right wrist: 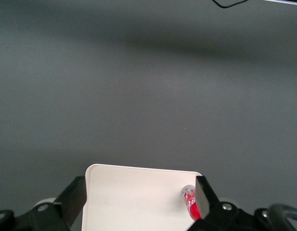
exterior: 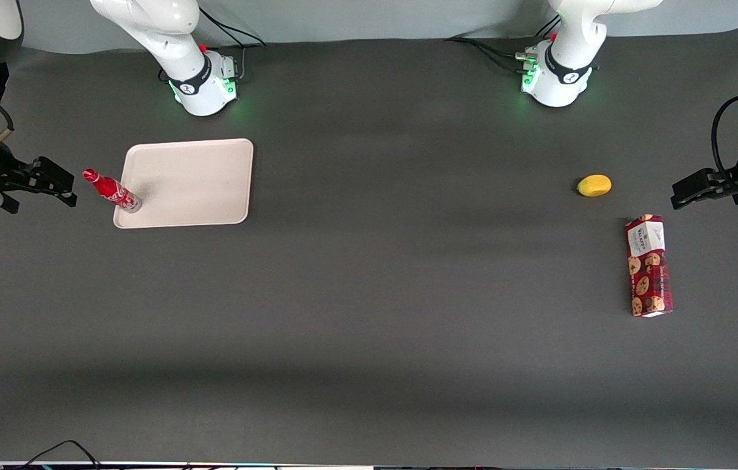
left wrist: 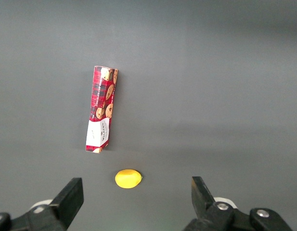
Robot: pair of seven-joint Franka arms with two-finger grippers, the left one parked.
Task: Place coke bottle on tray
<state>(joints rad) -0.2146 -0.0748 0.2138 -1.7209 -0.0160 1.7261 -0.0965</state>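
The coke bottle (exterior: 112, 190) stands upright on the tray (exterior: 192, 179), in the corner nearest the front camera at my working arm's end of the worktop (exterior: 369, 339). My pincer (exterior: 55, 183) hangs high above the bottle, apart from it, its fingers spread wide and holding nothing. A lemon (exterior: 594, 185) and a cookie box (exterior: 648, 266) lie toward the parked arm's end

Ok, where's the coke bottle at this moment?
The coke bottle stands upright on the tray, at its edge toward the working arm's end of the table; the open gripper is high above it, clear of it.
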